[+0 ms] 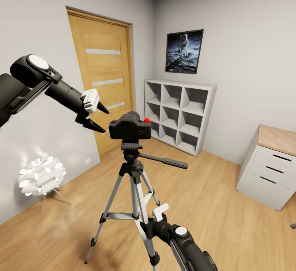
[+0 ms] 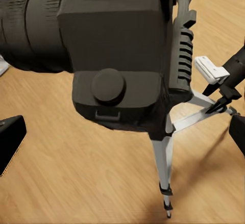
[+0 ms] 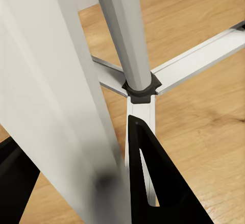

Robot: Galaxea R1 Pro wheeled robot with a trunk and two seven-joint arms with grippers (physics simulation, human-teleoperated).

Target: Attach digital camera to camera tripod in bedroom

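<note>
An oak door [image 1: 105, 77] with three frosted slits fills the upper left. Right of it stands a white nine-cube shelf [image 1: 179, 114] beneath a framed astronaut photograph [image 1: 184, 51]. A white drawer chest [image 1: 271, 166] with wooden top sits at right; a glowing white floor lamp [image 1: 41, 177] at lower left.

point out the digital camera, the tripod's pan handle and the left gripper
digital camera [image 1: 128, 128]: head view, on the black body, atop the tripod head
pan handle [image 1: 169, 162]: head view, on the black grip
left gripper [image 1: 102, 119]: head view, midway between the fingertips
</note>
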